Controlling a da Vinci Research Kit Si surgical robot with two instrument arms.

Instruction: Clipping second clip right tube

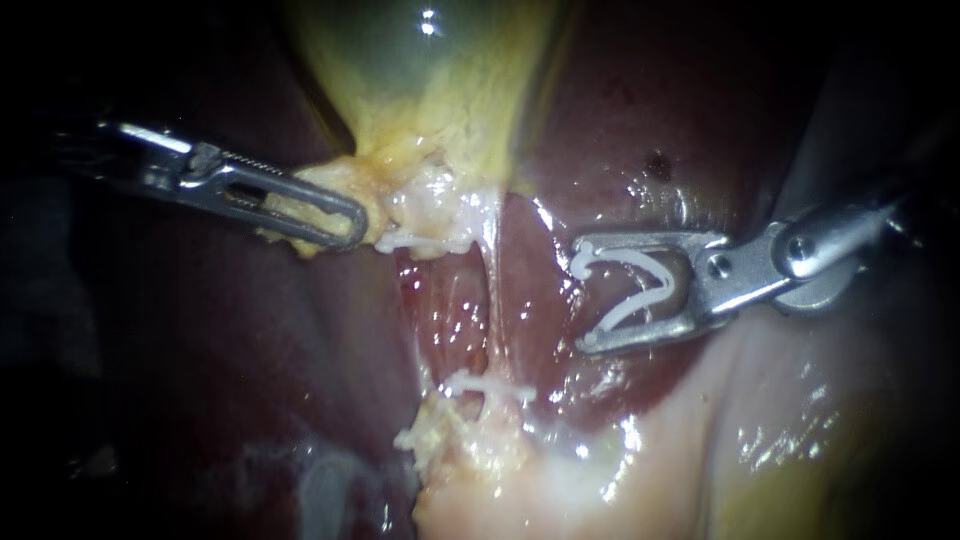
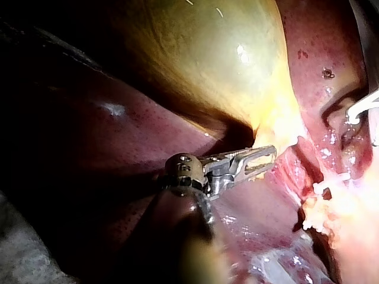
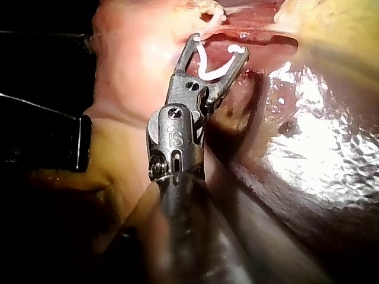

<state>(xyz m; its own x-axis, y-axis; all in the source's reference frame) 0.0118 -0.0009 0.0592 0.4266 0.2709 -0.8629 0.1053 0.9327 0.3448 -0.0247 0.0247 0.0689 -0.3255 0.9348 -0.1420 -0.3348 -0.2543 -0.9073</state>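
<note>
Two instruments logged. At centre left, left instrument (image 1: pixel 352 227) pinched gallbladder (image 1: pixel 440 100); at centre right, right instrument (image 1: pixel 582 295) gripped a spread clip (image 1: pixel 610 256) beside the tube (image 1: pixel 491 285).

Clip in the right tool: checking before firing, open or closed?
Open: the clip spreads in a wide V between the right tool's jaws.

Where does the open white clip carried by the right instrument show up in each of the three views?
Endoscope view: the clip sits in the jaws of the right instrument, right of the tube.
Left wrist view: clip partly seen, far ahead of the left instrument, which grips the gallbladder.
Right wrist view: clip between its own instrument's jaws.
Shared landmark: the dark spot on the liver, near the clip.
</note>
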